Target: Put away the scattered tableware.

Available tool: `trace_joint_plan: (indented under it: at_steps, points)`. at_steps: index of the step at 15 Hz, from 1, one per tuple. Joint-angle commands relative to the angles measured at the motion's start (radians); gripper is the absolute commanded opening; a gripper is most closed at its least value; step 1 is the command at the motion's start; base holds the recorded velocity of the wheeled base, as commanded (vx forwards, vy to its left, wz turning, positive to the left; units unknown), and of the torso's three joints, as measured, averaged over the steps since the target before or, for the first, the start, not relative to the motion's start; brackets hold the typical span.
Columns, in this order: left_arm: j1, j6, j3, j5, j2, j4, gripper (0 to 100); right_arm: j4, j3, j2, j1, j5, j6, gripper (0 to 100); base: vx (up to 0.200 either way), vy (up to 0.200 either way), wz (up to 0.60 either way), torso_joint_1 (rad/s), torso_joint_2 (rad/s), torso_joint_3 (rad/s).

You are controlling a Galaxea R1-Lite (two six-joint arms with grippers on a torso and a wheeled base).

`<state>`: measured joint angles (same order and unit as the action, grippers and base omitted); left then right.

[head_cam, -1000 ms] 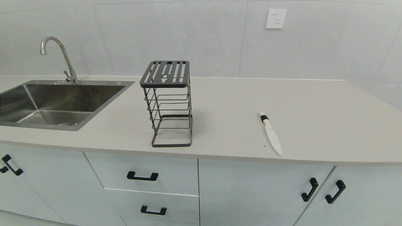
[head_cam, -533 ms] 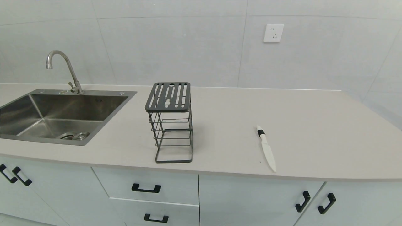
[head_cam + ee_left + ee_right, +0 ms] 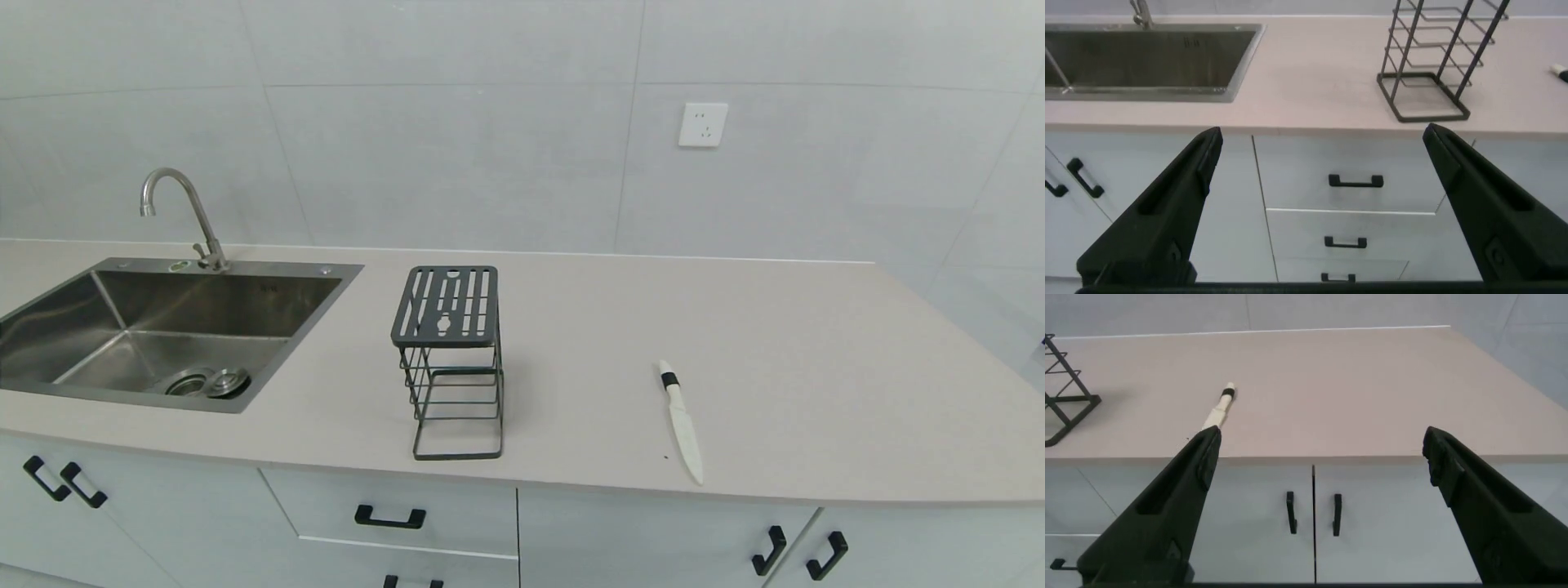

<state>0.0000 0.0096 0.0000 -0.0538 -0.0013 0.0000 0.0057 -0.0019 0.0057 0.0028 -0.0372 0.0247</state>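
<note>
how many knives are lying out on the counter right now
1. The white knife lies on the countertop, right of the black slotted rack, near the front edge, its black-banded end toward the wall. None looks hidden.

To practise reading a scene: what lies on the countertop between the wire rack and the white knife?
Nothing: the head view shows bare countertop between the wire rack and the white knife.
</note>
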Motion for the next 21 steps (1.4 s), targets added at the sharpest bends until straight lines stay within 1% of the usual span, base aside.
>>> trace_joint_plan:
  at_steps: [1, 2, 6, 9, 17, 21]
  points:
    - [0.000, 0.000, 0.000, 0.000, 0.001, 0.000, 100, 0.000, 0.000, 0.002, 0.000, 0.000, 0.000, 100, 0.000, -0.200, 0.00, 0.080, -0.17, -0.076]
    - [0.000, 0.000, 0.000, 0.002, 0.001, 0.000, 100, 0.000, 0.000, 0.002, 0.000, 0.000, 0.000, 100, 0.000, -0.200, 0.00, 0.027, -0.08, -0.041]
    - [0.000, -0.002, 0.000, 0.002, 0.001, 0.000, 100, 0.000, 0.000, 0.000, 0.000, 0.000, 0.000, 100, 0.000, 0.000, 0.00, 0.000, 0.00, 0.000]
    - [0.000, -0.002, 0.000, 0.002, 0.001, 0.000, 100, 0.000, 0.000, 0.002, 0.000, 0.000, 0.000, 100, 0.200, 0.000, 0.00, -0.001, -0.01, 0.004]
    - [0.000, -0.003, 0.000, 0.002, 0.001, -0.002, 100, 0.000, 0.000, 0.002, 0.000, 0.000, 0.000, 100, 0.000, 0.000, 0.00, 0.014, 0.00, -0.006]
    - [0.000, -0.003, 0.000, 0.002, 0.001, -0.002, 100, 0.000, 0.000, 0.002, 0.000, 0.000, -0.002, 100, 0.000, 0.000, 0.00, 0.139, -0.27, -0.123]
